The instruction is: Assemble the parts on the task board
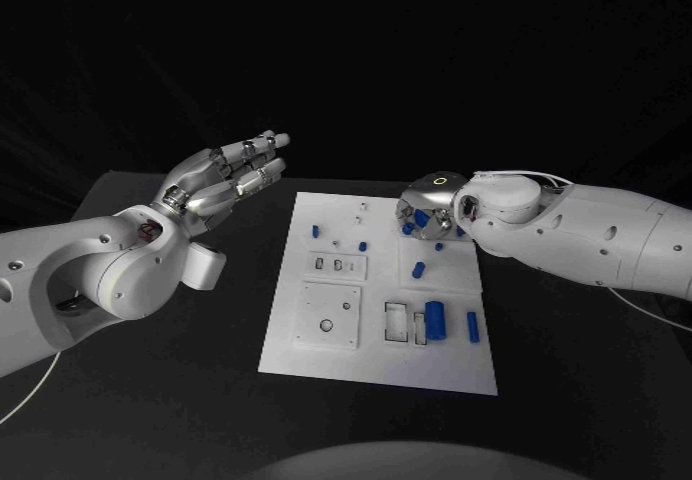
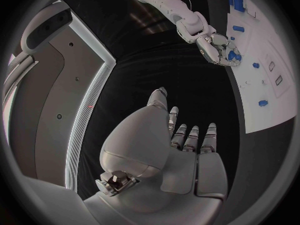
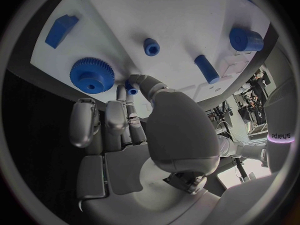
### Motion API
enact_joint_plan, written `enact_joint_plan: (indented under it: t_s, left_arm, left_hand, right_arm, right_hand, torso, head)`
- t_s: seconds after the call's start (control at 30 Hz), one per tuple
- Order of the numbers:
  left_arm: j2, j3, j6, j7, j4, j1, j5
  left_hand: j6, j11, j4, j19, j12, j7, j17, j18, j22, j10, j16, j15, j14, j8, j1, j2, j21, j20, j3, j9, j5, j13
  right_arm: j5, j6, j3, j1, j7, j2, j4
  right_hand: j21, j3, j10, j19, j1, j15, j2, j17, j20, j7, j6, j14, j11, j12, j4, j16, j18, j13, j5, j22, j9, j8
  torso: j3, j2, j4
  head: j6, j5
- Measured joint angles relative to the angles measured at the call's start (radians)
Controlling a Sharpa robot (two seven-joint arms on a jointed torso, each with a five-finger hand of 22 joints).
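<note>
A small blue peg (image 3: 130,89) is being pinched between the thumb and a fingertip of the right hand (image 1: 427,205), which is being held over the far right corner of the white task board (image 1: 378,370). A blue gear (image 3: 92,75) is lying on the board just beside that hand. The left hand (image 1: 224,175) is being held off the board's left edge above the desk (image 1: 159,410), fingers straight and spread, nothing in them. The right hand is judged the nearer to the parts.
</note>
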Motion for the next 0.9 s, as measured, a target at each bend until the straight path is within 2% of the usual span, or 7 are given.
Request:
enact_joint_plan:
  t_s: [0.3,0.5,0.67,0.9]
  left_arm:
    - [-0.003,0.0,0.0,-0.004,0.0,0.0,0.0]
    - [-0.006,0.0,0.0,-0.007,0.001,0.0,0.0]
    - [-0.006,0.0,0.0,-0.009,0.001,0.0,0.0]
    - [0.0,0.0,0.0,-0.014,-0.001,0.0,0.0]
  left_hand:
    - [0.001,0.004,0.0,0.0,0.0,0.001,0.001,0.0,0.0,0.004,0.0,0.0,0.0,0.0,0.0,0.0,0.004,0.0,0.0,0.0,0.002,0.001]
    - [0.004,0.004,0.0,0.002,0.0,0.004,0.001,0.0,0.0,0.004,0.001,0.004,0.004,0.004,0.0,0.0,0.004,0.002,0.0,0.0,0.004,0.002]
    - [0.004,0.007,-0.003,0.004,0.004,0.004,0.001,0.0,0.0,0.007,0.004,0.004,0.004,0.004,0.0,0.0,0.004,0.004,0.003,0.0,0.004,0.003]
    - [0.004,0.007,-0.003,0.004,0.004,0.004,0.002,0.0,0.0,0.007,0.004,0.004,0.004,0.004,0.0,0.0,0.004,0.004,0.003,0.0,0.004,0.003]
  right_arm:
    - [0.01,-0.018,-0.001,0.002,0.0,-0.007,0.015]
    - [0.015,-0.031,0.0,0.021,-0.002,0.003,0.015]
    - [0.025,-0.039,0.004,0.036,-0.002,0.031,-0.005]
    - [0.042,-0.039,0.009,0.054,-0.003,0.085,-0.054]
  right_hand:
    - [0.0,-0.015,0.02,0.011,-0.009,-0.003,0.009,0.011,-0.004,-0.004,0.011,0.011,-0.002,0.0,0.006,0.004,0.0,0.0,0.0,0.0,0.015,0.01]
    - [0.004,-0.016,0.023,0.014,-0.011,-0.003,0.012,0.014,0.0,-0.005,0.012,0.011,-0.005,-0.004,0.004,0.005,0.0,0.0,0.0,0.0,0.016,0.016]
    - [0.004,-0.019,0.023,0.014,-0.011,-0.007,0.012,0.016,0.0,-0.005,0.012,0.015,-0.005,-0.004,0.007,0.008,0.0,0.0,0.0,0.0,0.016,0.016]
    - [0.004,-0.021,0.026,0.018,-0.011,-0.007,0.012,0.016,-0.004,-0.005,0.012,0.015,-0.003,-0.004,0.006,0.008,0.0,0.0,-0.001,0.0,0.017,0.016]
  torso:
    - [-0.0004,0.0,0.0006]
    - [-0.001,0.001,0.0019]
    - [-0.0011,0.003,0.004]
    - [-0.0038,0.011,0.0116]
  head:
    - [0.005,0.005]
    - [0.008,0.008]
    - [0.008,0.011]
    - [0.01,0.01]
